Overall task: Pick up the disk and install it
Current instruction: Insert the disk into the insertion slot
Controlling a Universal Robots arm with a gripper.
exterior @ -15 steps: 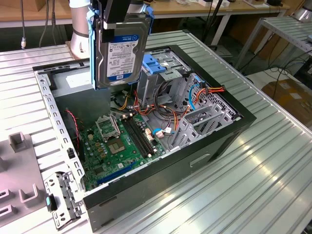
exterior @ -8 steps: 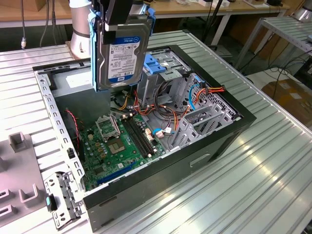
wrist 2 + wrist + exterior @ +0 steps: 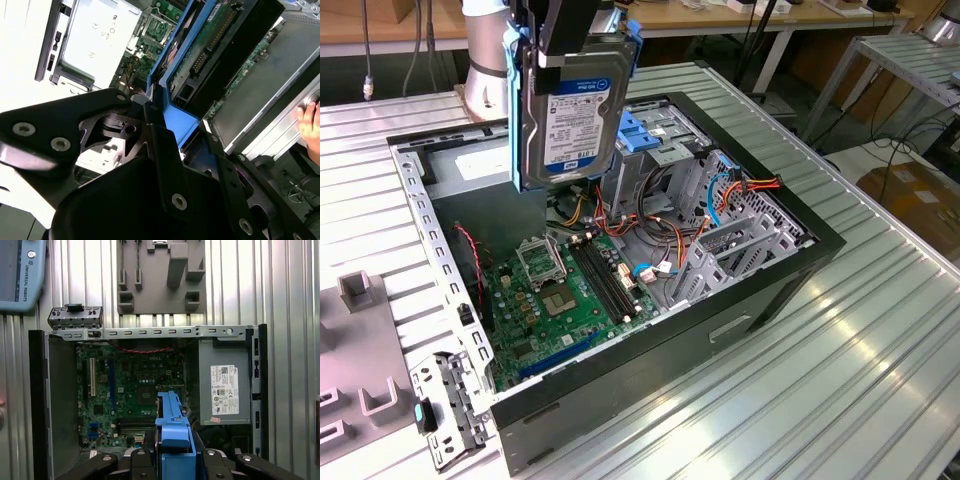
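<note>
While the pincer grips the disk by its top end, the arm behind is cut off at the exterior view's top. The disk hangs upright, label outward, above the open computer case. In the first wrist view it hides part of the motherboard. The case rests on the ribbed worktop.

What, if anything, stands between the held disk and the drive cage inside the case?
Nothing visible. The gripper holds the disk upright above the open case, beside the drive cage; the gap between them looks free. Loose cables lie lower, below the disk.
</note>
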